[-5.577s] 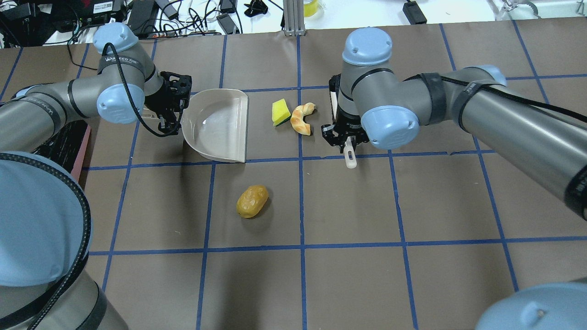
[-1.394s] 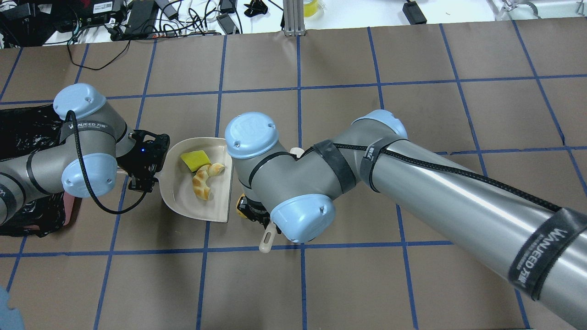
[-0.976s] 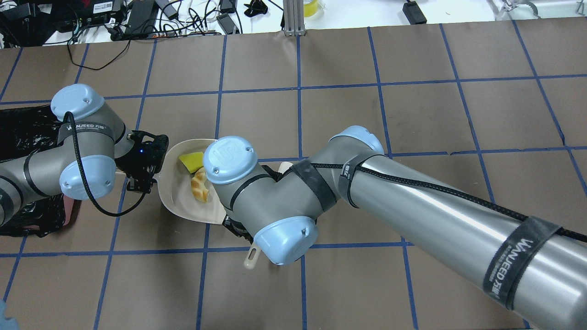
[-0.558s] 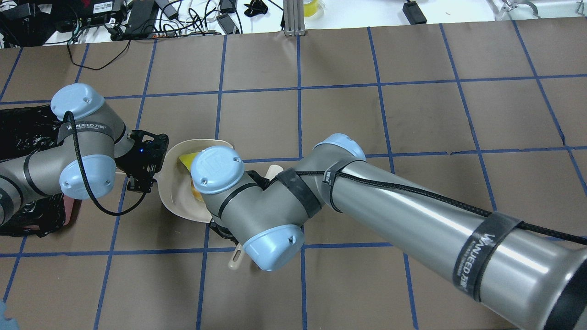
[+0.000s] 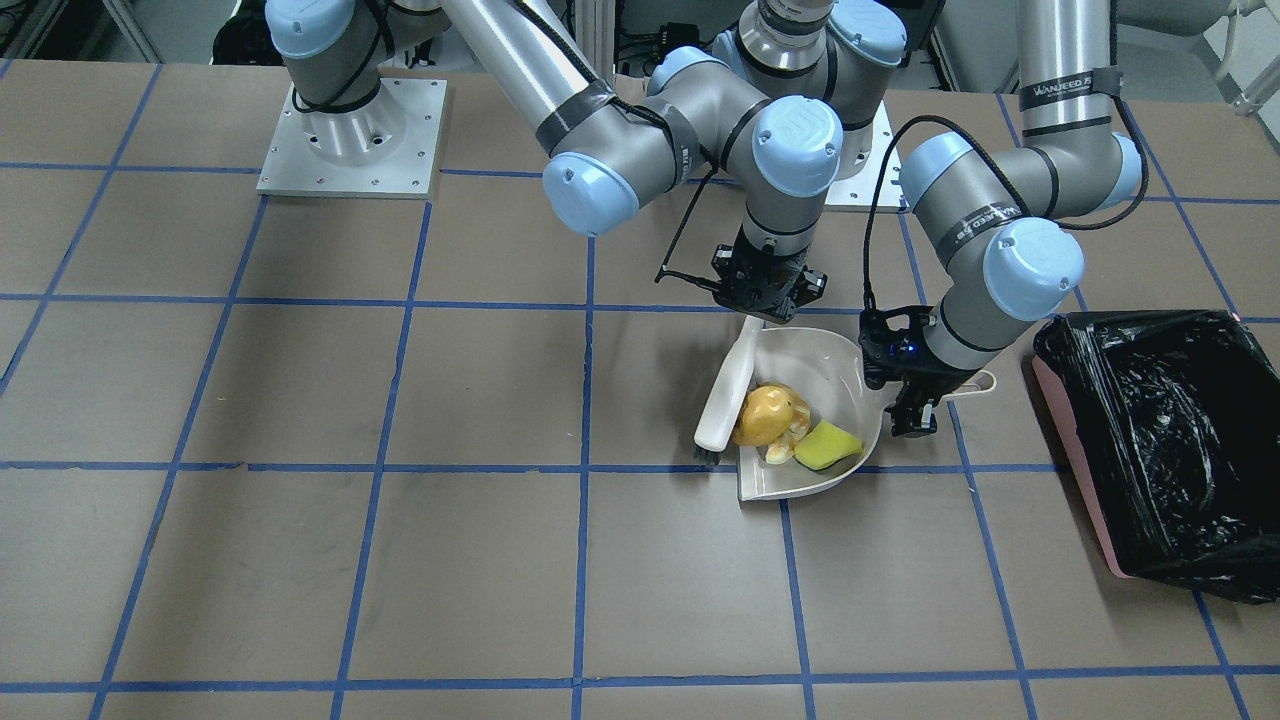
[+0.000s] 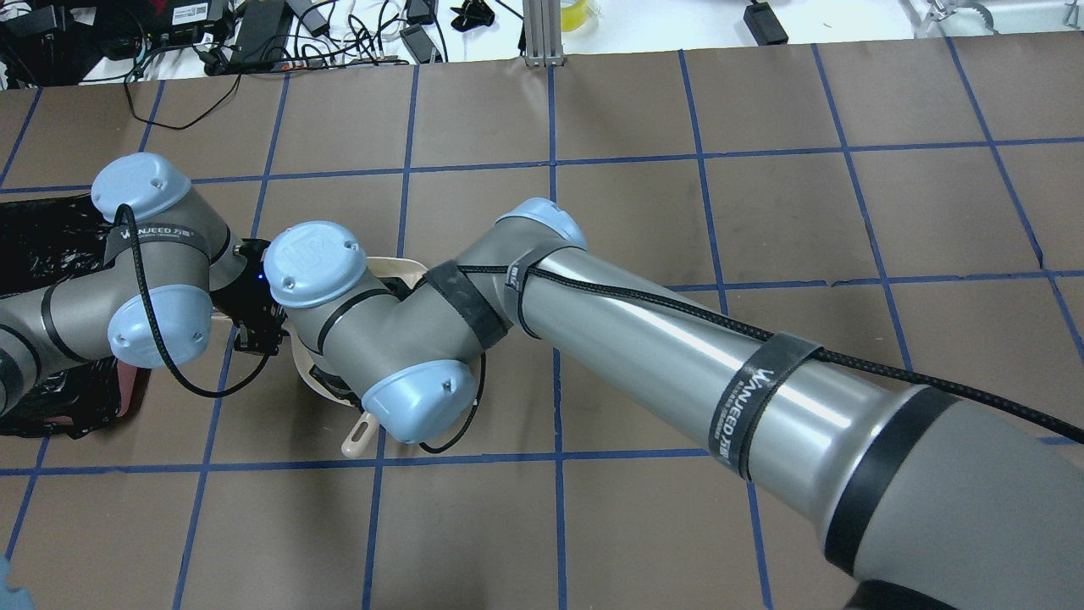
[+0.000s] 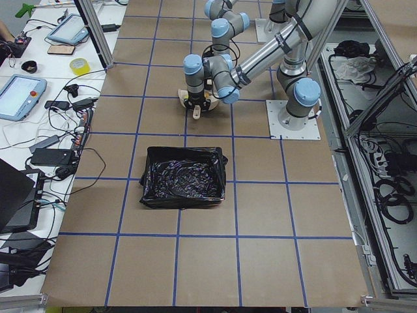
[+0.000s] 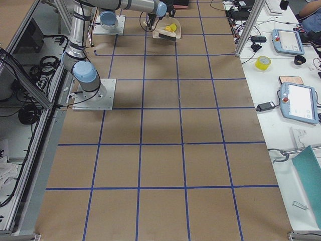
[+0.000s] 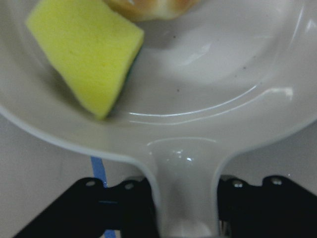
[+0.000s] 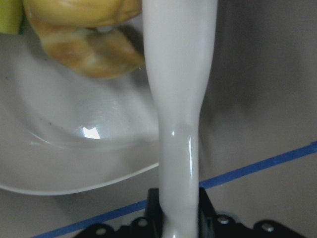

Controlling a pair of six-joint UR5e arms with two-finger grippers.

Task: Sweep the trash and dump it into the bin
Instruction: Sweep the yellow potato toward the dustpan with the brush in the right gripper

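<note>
The cream dustpan [image 5: 835, 375] lies flat on the table and holds all three trash pieces: the golden-brown potato [image 5: 765, 413], the tan crescent [image 5: 783, 448] under it, and the yellow-green sponge [image 5: 828, 446]. My left gripper [image 5: 905, 388] is shut on the dustpan handle [image 9: 185, 188]. My right gripper [image 5: 765, 292] is shut on the white brush [image 5: 725, 395], whose head stands at the pan's open lip beside the potato [image 10: 74, 10]. The pink bin with its black bag [image 5: 1160, 440] stands apart on the pan's handle side. In the overhead view my right arm hides the pan's contents.
The brush handle's end [image 6: 356, 436] sticks out from under my right wrist. The bin's black bag [image 6: 42, 246] lies under my left arm. Cables and devices line the table's far edge [image 6: 254, 34]. My two arms crowd closely over the dustpan [image 6: 398, 267].
My right arm has swept the brush further toward the dustpan and pushed the potato in beside the sponge and crescent. My left arm and the dustpan have moved too.
</note>
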